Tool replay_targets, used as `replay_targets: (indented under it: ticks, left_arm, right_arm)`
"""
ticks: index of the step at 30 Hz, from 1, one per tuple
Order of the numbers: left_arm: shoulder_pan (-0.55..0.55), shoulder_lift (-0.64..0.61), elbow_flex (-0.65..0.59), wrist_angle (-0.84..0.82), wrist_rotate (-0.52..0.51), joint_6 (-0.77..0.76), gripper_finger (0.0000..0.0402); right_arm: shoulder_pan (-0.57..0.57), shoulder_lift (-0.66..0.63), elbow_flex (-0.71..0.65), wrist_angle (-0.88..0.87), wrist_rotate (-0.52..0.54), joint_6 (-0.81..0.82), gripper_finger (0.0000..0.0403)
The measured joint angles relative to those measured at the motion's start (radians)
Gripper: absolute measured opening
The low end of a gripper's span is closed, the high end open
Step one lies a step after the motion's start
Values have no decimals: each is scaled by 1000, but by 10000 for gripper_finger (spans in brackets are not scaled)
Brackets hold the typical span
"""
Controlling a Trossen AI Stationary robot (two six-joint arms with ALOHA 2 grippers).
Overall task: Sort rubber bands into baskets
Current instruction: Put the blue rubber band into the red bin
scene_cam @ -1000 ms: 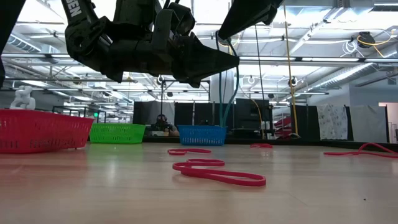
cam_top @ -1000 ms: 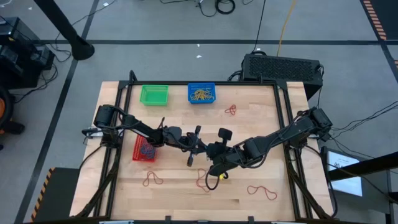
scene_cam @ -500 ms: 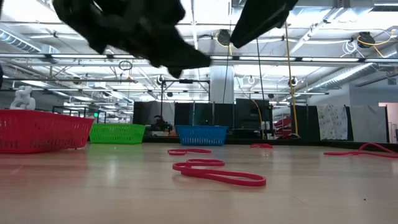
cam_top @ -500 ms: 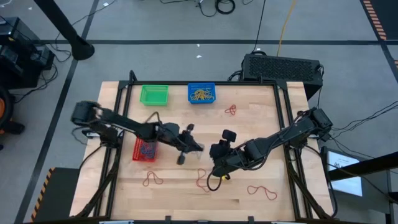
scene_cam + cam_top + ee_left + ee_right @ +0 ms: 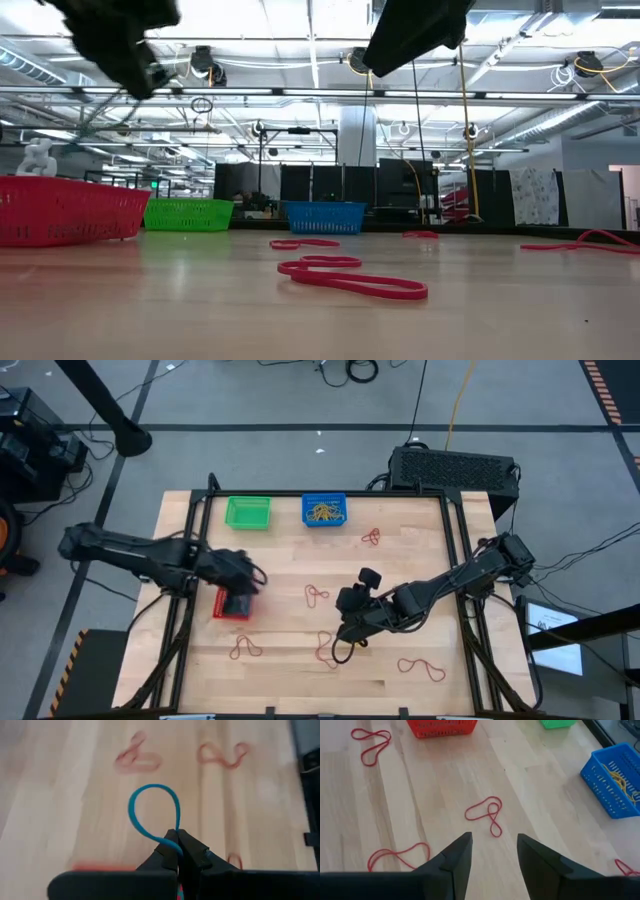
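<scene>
My left gripper (image 5: 240, 582) hangs over the red basket (image 5: 230, 606) at the table's left and is shut on a blue rubber band (image 5: 152, 815). My right gripper (image 5: 492, 852) stands open above the table's middle, nothing between its fingers. A red rubber band (image 5: 485, 813) lies flat on the wood just ahead of it. The green basket (image 5: 248, 512) and the blue basket (image 5: 325, 510), which holds yellow bands, stand at the far edge. More red bands (image 5: 245, 650) lie loose near the front. My left gripper pinches the blue band's near end (image 5: 171, 841) between its two fingertips. The fingers slant down from the table's left side. The rest of the band stands out beyond the tips as an open loop (image 5: 150, 795), lifted clear of the table.
Loose red bands lie at the far right (image 5: 371, 537), front middle (image 5: 325, 650) and front right (image 5: 420, 668). In the low view a long red band (image 5: 350, 278) lies in front of the three baskets. A black box (image 5: 455, 468) stands behind the table's far edge.
The two grippers, close together at the table's middle a second ago, have parted. My left gripper has swung toward the table's left edge with the blue band and now hangs over the red basket. A red band shows on the wood where the arms had been.
</scene>
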Motion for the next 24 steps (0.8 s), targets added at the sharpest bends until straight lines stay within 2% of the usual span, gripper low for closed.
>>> replay_targets:
  ticks: [4, 6, 8, 10, 14, 24]
  left_arm:
    - [-6, -65, 0, -174, -91, -177, 0]
    - [-5, -67, -18, -205, -154, -245, 0]
    - [-5, -60, -48, -209, -168, -289, 0]
    - [-5, -42, -77, -211, -141, -315, 0]
    - [-6, 2, -109, -212, 10, -306, 2]
    - [-6, 73, -109, -208, -4, -280, 81]
  right_arm:
    - [0, 0, 0, 2, 20, 1, 148]
    - [0, 0, 0, 2, 21, 8, 148]
    - [0, 0, 0, 1, 20, 17, 148]
    - [3, 0, 0, 1, 20, 25, 148]
    - [7, 0, 0, 1, 19, 26, 148]
    - [7, 0, 0, 3, 19, 30, 148]
